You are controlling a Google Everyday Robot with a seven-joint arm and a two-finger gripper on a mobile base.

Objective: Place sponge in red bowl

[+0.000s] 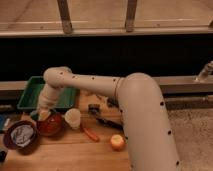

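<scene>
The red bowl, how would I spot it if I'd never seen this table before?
Start at the green tray at the back left of the wooden table. Just in front of it, the gripper hangs over the red bowl. The bowl sits between a dark purple bowl with something pale inside on its left and a white cup on its right; it alone is orange-red.

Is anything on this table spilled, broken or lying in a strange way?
Nothing stands out. The red bowl, dark purple bowl and white cup sit upright on the table; the gripper hangs over the red bowl.
</scene>
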